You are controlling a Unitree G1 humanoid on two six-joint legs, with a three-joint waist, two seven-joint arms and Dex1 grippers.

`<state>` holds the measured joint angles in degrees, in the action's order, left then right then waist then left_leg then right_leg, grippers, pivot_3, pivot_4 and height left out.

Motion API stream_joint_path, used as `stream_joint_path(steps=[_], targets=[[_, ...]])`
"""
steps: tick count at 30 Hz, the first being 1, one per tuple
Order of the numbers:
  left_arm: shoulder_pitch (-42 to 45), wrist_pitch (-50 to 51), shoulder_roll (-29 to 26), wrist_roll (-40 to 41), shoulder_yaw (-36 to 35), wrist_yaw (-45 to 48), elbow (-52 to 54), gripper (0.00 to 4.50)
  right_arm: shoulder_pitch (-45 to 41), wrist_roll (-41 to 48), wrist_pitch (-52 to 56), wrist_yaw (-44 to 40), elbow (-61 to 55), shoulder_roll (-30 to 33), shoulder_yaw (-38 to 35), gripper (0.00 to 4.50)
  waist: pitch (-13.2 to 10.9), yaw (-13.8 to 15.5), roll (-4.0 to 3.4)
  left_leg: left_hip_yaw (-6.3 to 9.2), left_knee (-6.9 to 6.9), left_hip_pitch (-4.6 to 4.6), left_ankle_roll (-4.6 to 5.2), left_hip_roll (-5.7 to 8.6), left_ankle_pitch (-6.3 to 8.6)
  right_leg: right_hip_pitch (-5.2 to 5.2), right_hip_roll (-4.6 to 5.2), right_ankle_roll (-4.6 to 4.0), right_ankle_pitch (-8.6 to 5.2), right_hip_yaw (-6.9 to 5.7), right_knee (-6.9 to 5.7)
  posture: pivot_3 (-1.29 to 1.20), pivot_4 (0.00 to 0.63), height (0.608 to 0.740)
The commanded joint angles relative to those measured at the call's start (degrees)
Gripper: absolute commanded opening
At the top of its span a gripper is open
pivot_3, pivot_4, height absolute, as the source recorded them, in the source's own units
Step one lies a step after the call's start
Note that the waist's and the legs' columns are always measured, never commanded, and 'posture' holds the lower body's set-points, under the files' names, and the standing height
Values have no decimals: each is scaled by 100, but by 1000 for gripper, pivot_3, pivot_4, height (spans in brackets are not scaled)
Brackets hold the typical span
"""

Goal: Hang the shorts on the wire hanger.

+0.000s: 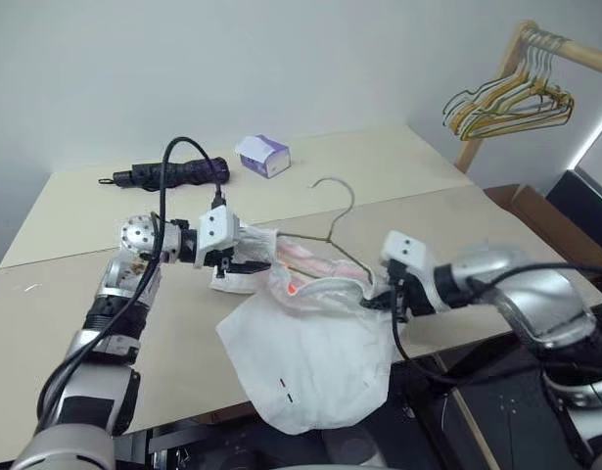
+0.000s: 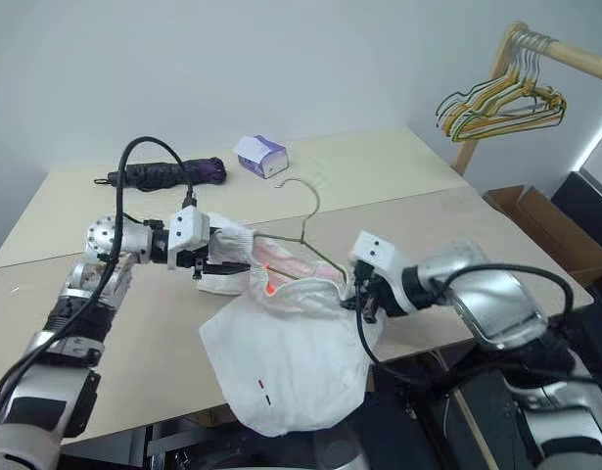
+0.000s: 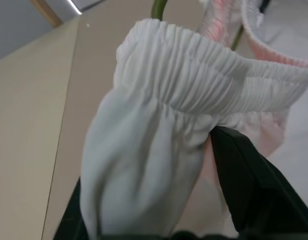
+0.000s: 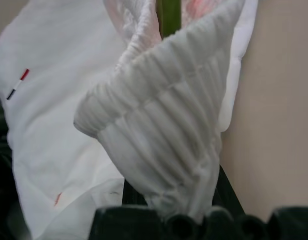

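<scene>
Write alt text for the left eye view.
Two robot arms hold white shorts by the waistband over a beige table, a wire hanger poking up from the waistband. A hanger rack stands behind.

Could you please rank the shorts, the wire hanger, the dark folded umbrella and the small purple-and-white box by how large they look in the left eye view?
1. the shorts
2. the wire hanger, partly hidden by the waistband, and the folded umbrella: look similar, so unranked
3. the purple-and-white box, though it sits farther back
</scene>
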<state>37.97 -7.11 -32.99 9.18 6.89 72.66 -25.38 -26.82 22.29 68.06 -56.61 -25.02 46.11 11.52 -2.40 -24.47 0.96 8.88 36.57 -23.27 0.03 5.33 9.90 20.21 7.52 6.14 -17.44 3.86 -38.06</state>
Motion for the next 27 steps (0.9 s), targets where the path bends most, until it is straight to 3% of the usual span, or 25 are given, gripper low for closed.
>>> stream_joint_path(steps=[1,3,9,14,20,27], targets=[[-58,232,40,126,-496,-818,366,3784,436,323,665,518,-681,-129,-730,0,0,-12,0,-1,0,0,0,0,0,2,0,0,0,0,-1,-416,0,740],[-114,350,47,147,-617,-1078,558,4341,748,444,1022,795,-971,-279,-1060,0,0,-11,0,-3,4,3,0,0,0,1,0,0,0,1,-4,-422,0,740],[-337,578,-44,389,-797,-1166,1353,4341,1322,692,2003,1428,-1507,-807,-2044,0,0,0,0,-5,5,-1,0,0,0,-1,0,0,0,1,0,-437,0,740],[-246,2242,438,1420,-1228,-2140,2665,4341,1493,553,2444,2087,-1454,-1063,-2799,0,1,14,0,-4,9,-2,0,1,1,-5,0,1,0,1,0,-447,0,740],[-157,4060,993,3141,-1676,-3444,4494,4341,1066,60,2444,3410,-945,-1304,-3344,0,3,-14,-4,-11,13,-2,0,0,1,-5,0,1,-1,3,-1,-453,0,740],[198,5034,1007,4491,-1906,-4177,5050,4341,193,185,2444,4246,627,-783,-3939,0,27,-4,-42,-27,13,6,0,-1,1,-16,-4,1,-1,4,1,-452,0,740]])
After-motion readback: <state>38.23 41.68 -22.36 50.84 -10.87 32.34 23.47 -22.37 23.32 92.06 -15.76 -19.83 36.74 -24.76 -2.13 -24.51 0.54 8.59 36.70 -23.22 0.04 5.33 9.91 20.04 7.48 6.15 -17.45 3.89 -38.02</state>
